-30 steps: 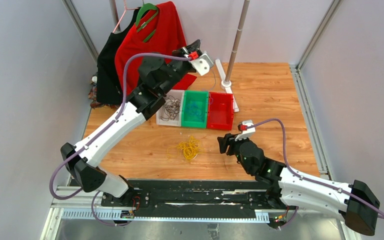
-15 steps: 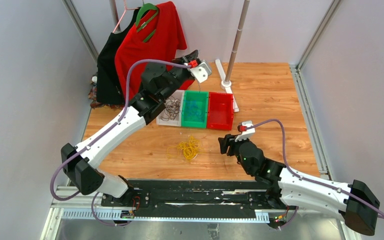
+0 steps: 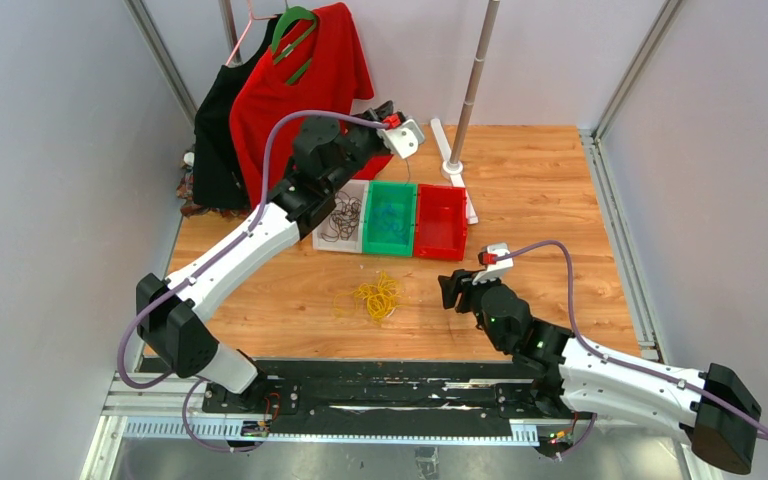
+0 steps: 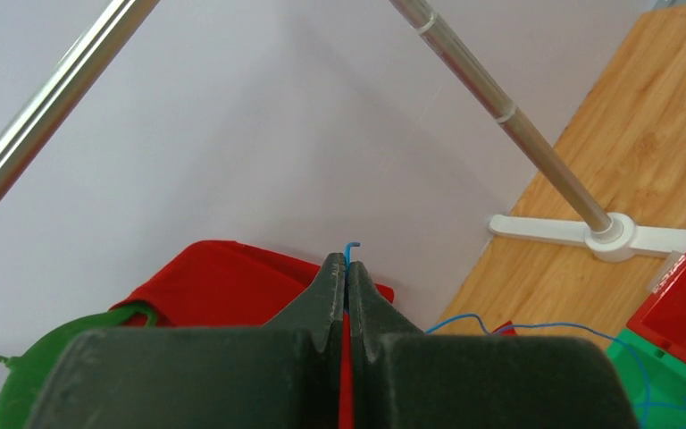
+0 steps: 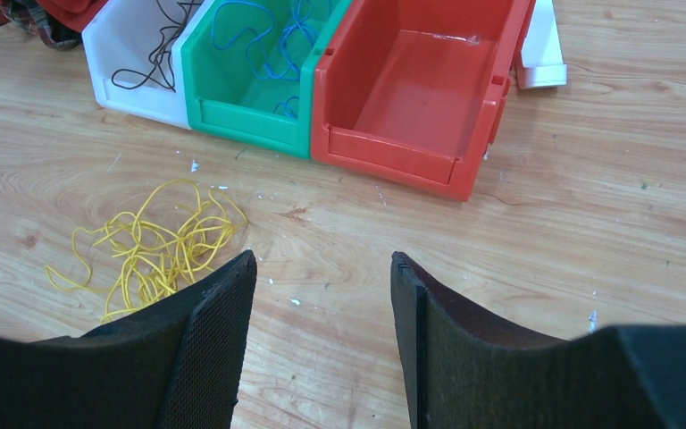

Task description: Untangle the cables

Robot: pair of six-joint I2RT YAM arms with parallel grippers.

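Shows two grippers and three bins in one row: white bin [image 5: 129, 98], green bin [image 5: 241, 134], red bin [image 5: 393, 156]. Pinches one blue cable [image 4: 464, 317] tight in the clenched left gripper [image 4: 346, 273], high behind the bins; short hooked end pointing past the fingertips, long part hanging down into the green bin. Holds the right gripper [image 5: 322, 261] released, jaws wide and empty, low over the table [image 5: 545, 250], near one yellow bundle [image 5: 156, 246] lying flat. Dark cables [image 5: 156, 63] in the white bin

yellow cables [image 3: 377, 297]: table [image 3: 540, 200] | dark cables [image 3: 340, 217]: white bin [image 3: 335, 246] | blue cables [image 3: 390, 215]: green bin [image 3: 388, 250]
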